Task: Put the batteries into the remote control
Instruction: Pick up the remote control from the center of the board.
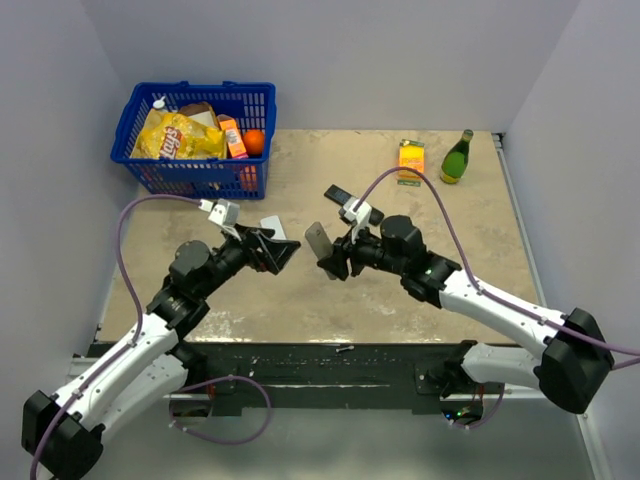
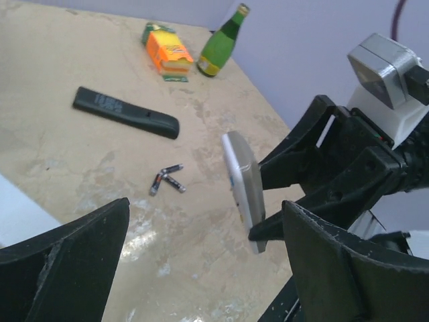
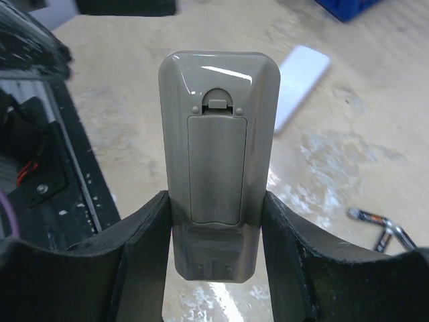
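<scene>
As seen from the right wrist, shows the remote control, pale grey, clamped by its lower end in the right pincer, long axis upright between the two fingers, battery cover latched shut and facing the camera. Places the batteries flat on the bench, bunched in a loose splay with long axes at differing angles, well clear of both pincers and near a black remote lying farther back. Sets them ahead of the left pincer, beyond fingers spread wide and holding nothing, and off to the lower right of the held remote in the right wrist view. Marks the left arm as the free one and likely the better placed for the pick, with the right occupied. Probably calls first for removal of the cover, then for a grasp across a battery's short width.

Bench mottled beige, stone-like, glossy in patches; plain pale walls on three sides. Toward the back: blue basket of groceries at the left, orange carton and green bottle at the right; white flat piece beside the left pincer.
</scene>
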